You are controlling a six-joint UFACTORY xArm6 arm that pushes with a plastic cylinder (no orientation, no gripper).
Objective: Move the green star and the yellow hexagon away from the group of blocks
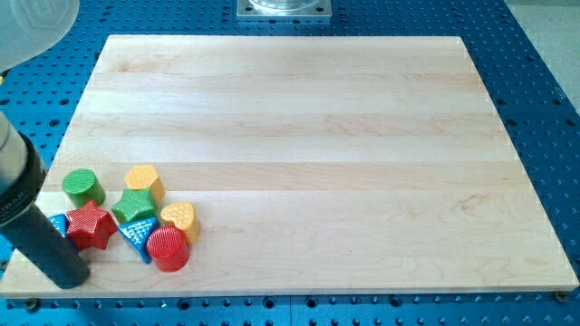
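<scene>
The green star (134, 206) lies in a tight group of blocks at the board's bottom left. The yellow hexagon (144, 181) touches it just above. Around them are a green cylinder (82, 186), a red star (90, 226), a blue triangle (138, 236), a yellow heart (178, 218) and a red cylinder (169, 249). A blue block (58, 224) is partly hidden behind the rod. My tip (72, 278) rests at the board's bottom left corner, just below and left of the red star, apart from the green star and the yellow hexagon.
The wooden board (299, 127) lies on a blue perforated table (544, 54). A grey metal base (284, 8) sits at the view's top centre. The rod's thick dark body (23, 195) slants in from the view's left edge.
</scene>
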